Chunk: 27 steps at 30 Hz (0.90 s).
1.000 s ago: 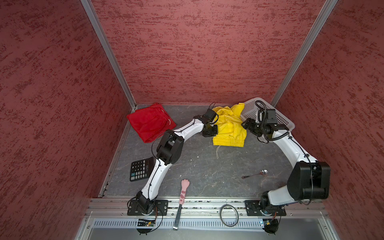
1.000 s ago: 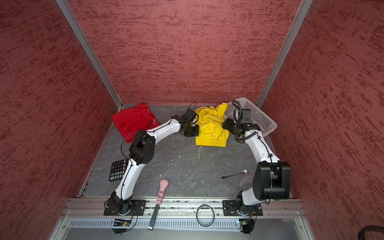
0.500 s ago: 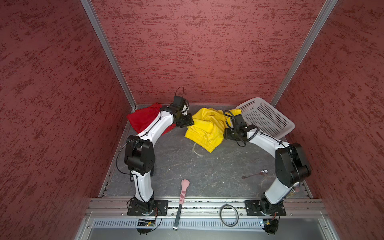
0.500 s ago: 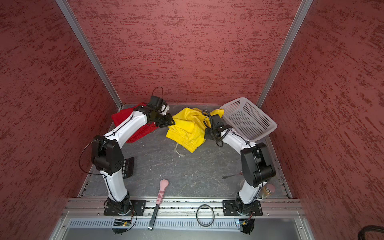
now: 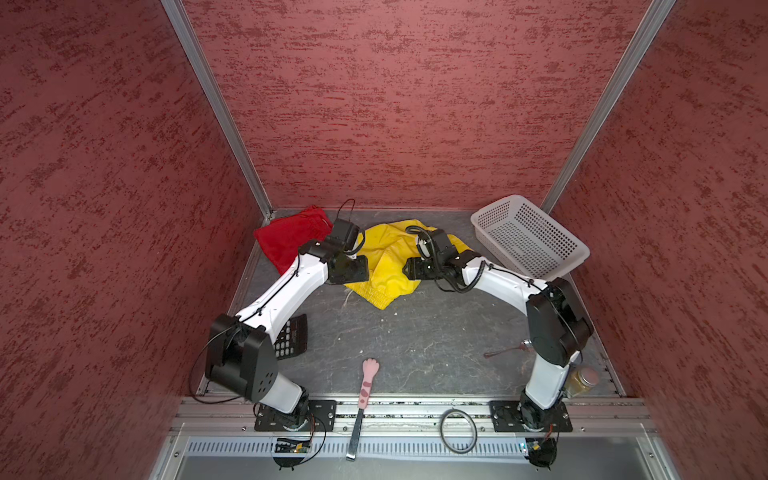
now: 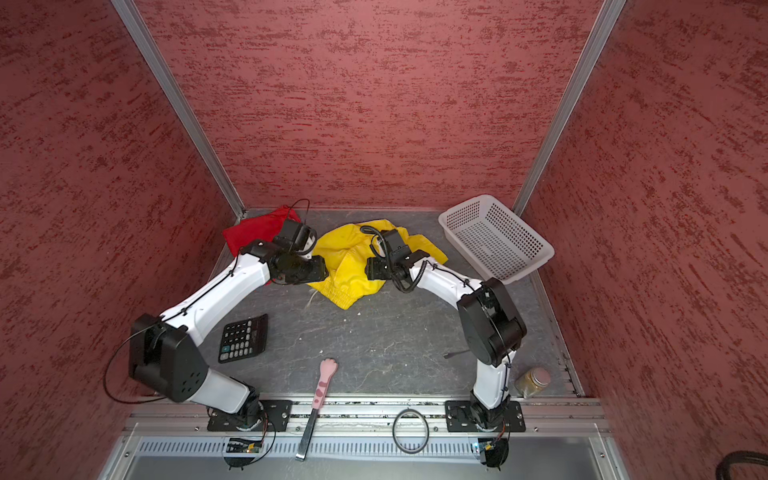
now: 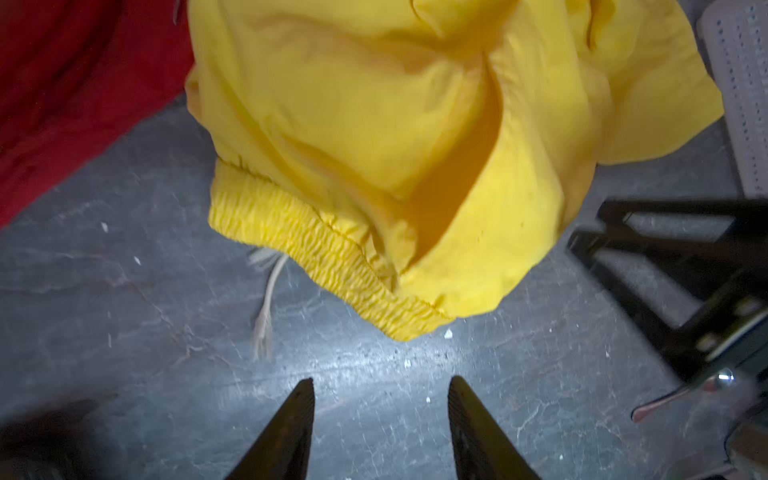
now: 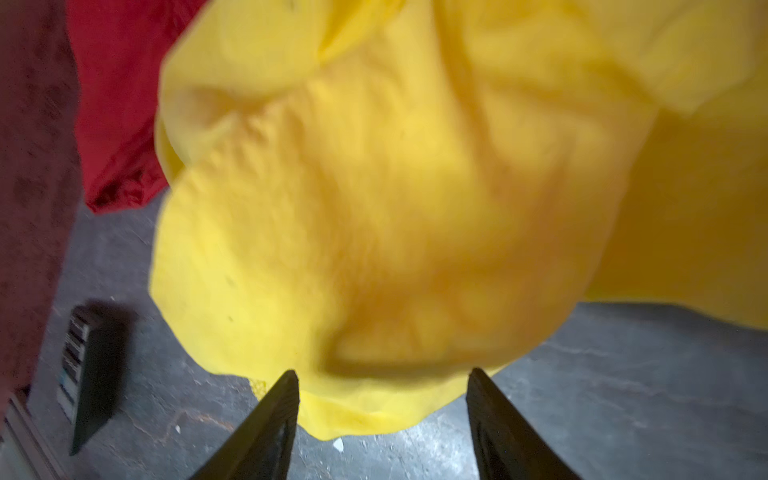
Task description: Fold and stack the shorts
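Both top views: high at front, looking down & back over whole worktop [image 5: 415, 340], near-same framing. Wrist cams: low, close, facing fwd past left gripper [image 7: 381, 379] and right gripper [image 8: 383, 371]. All views share yellow shorts [image 7: 374, 145] just ahead of the tips.

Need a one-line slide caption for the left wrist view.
Open left gripper hovers over bare table, short of the crumpled yellow shorts, red shorts alongside.

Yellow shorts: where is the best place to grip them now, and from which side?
Probably the ribbed waistband, from the robot's side: it is the thick, exposed edge lying on the table facing the open left gripper; the rest is loosely crumpled.
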Available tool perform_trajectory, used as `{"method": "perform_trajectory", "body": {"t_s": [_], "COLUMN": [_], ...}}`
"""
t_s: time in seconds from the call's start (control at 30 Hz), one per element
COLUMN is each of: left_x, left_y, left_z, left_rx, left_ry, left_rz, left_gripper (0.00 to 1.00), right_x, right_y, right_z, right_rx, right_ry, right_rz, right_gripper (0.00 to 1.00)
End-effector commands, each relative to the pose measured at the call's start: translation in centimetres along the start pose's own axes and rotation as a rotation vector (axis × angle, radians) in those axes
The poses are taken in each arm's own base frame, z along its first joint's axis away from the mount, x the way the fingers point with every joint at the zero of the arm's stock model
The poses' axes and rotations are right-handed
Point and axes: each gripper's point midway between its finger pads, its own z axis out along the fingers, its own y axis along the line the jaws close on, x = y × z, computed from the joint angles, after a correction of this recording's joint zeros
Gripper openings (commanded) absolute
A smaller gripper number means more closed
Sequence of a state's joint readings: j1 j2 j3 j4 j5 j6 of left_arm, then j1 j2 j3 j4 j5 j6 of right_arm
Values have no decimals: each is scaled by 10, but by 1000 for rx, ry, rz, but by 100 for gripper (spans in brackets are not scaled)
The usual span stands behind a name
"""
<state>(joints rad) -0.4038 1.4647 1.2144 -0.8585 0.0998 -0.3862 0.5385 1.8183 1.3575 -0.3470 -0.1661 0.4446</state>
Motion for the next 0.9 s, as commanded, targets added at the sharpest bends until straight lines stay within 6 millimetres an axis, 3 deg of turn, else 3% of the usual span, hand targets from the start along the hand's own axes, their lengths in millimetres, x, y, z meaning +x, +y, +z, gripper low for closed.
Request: {"method": "perform_trajectory", "body": {"t_s": [0.0, 0.1, 0.2, 0.3, 0.47, 0.67, 0.8, 0.87], "left_x": [17, 26, 27, 25, 13, 2, -3, -7], "left_y": [-5, -15, -21, -27, -35, -37, -29, -22], "left_z": [12, 22, 40, 61, 88, 106, 113, 110], "left_rx": [95, 220, 306, 370, 451, 489, 490, 502], "left_ry": [-20, -55, -75, -84, -139, -179, -210, -241], "left_rz": [-114, -174, -257, -327, -391, -440, -466, -488], "left_gripper": [72, 83, 100, 100, 100, 100, 100, 94], "right_x": [-48, -55, -55, -52, -47, -12, 12, 25], "right_y": [-7, -2, 3, 1, -3, -17, -33, -42], "right_z": [-18, 7, 36, 55, 67, 89, 92, 91], "right_rx": [-19, -43, -81, -89, -96, -94, -61, -43], "right_ry": [-105, -56, 2, 26, 40, 142, 165, 176], "right_rz": [-1, -25, -14, 6, 6, 28, 65, 86], "right_gripper": [66, 68, 69, 69, 70, 67, 66, 66]}}
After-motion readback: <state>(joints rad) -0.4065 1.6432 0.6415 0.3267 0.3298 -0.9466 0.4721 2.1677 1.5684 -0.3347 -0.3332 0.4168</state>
